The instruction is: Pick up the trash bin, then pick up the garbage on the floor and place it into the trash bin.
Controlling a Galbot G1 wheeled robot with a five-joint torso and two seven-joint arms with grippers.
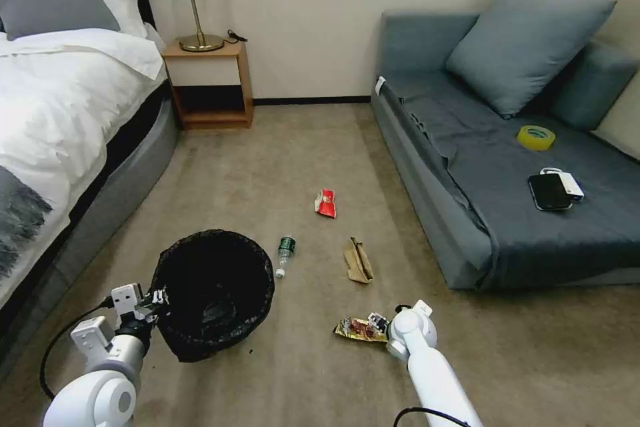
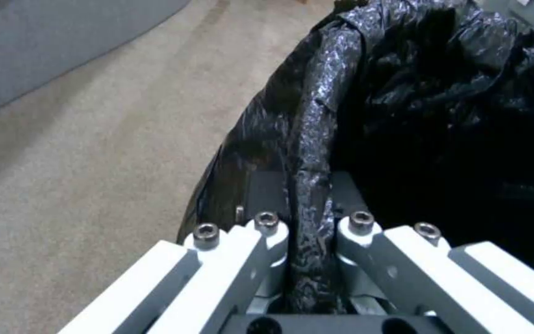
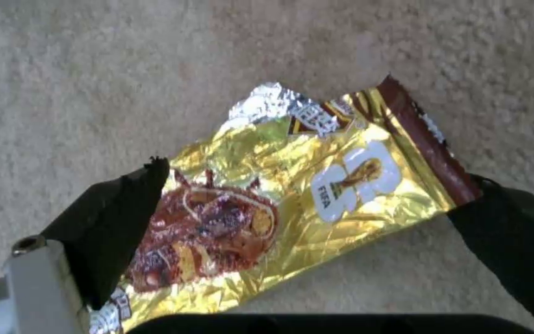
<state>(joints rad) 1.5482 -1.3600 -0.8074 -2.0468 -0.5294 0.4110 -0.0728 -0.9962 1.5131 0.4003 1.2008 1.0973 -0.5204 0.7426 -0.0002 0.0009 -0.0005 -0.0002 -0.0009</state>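
The trash bin [image 1: 213, 293], lined with a crinkly black bag, is at the lower left on the floor [image 1: 280, 167]. My left gripper [image 1: 157, 297] is shut on the trash bin's rim [image 2: 309, 153], one finger outside and one inside. My right gripper [image 1: 377, 323] hangs low and open over the gold-red wrapper [image 1: 357, 329]; its black fingers [image 3: 116, 222] straddle the wrapper [image 3: 292, 204] without pinching it. Other garbage lies farther out: a red snack packet [image 1: 325, 203], a clear bottle [image 1: 285, 252] with a green label, and a crumpled brown paper bag [image 1: 358, 260].
A bed [image 1: 60, 120] runs along the left, with a nightstand [image 1: 210, 80] and lamp behind it. A grey sofa [image 1: 467, 173] on the right carries a yellow tape roll [image 1: 535, 137] and a black phone [image 1: 549, 191]. Open carpet lies between them.
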